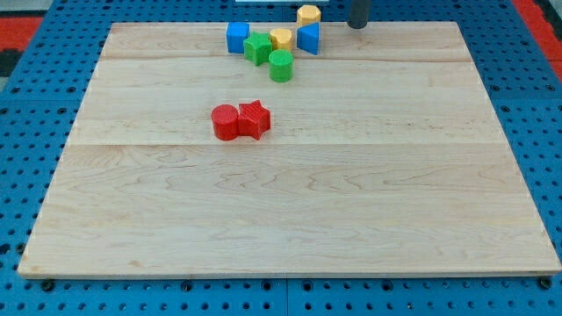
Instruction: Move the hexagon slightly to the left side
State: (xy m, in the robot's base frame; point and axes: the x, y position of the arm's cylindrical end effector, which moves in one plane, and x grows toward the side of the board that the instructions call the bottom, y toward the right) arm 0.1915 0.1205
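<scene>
The yellow hexagon block sits at the top edge of the wooden board, just above a blue triangular block. My tip is at the view's top, to the right of the hexagon with a clear gap between them. A yellow round block lies to the lower left of the hexagon.
A blue cube-like block, a green star-shaped block and a green cylinder cluster near the top centre. A red cylinder and a red star-shaped block touch each other left of the board's middle.
</scene>
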